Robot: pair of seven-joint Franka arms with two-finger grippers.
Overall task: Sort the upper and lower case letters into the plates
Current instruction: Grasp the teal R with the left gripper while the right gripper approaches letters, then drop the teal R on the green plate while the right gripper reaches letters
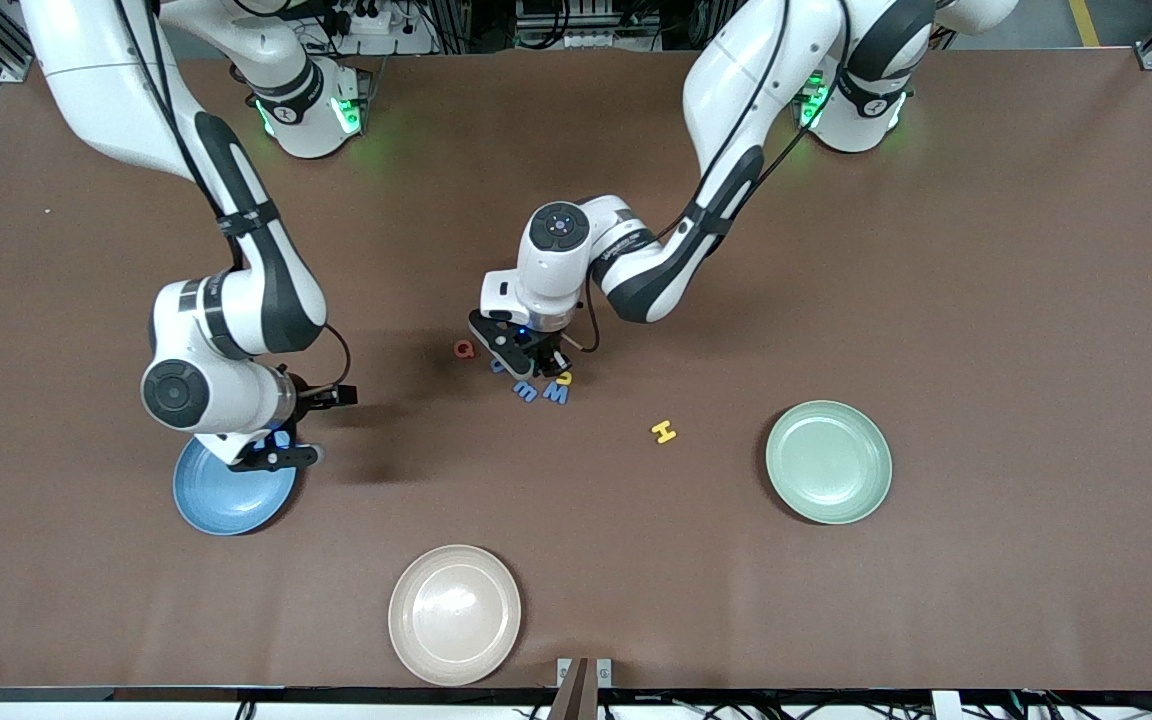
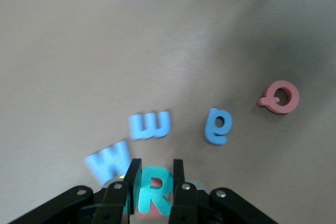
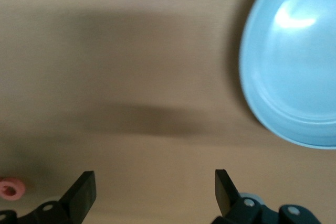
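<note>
At mid-table, the left gripper sits low over the huddle of foam letters, its fingers drawn narrow around the teal R, which stands pinched between them in the left wrist view. Just beside it lie the blue W, the blue m, the blue a and the red Q; the yellow H lies apart, toward the mint plate at the left arm's end of the table. The right gripper moves past the edge of the blue plate, pincer spread wide and empty.

The risk, I judge, is crowding: the W lies so near the fingers that a lift could drag or flip it, and thin, light foam could slip from a shallow pinch. The letters are flat, soft-edged and matte; both plates are round, shallow and smooth. A beige plate sits nearest the front camera on the brown table.
</note>
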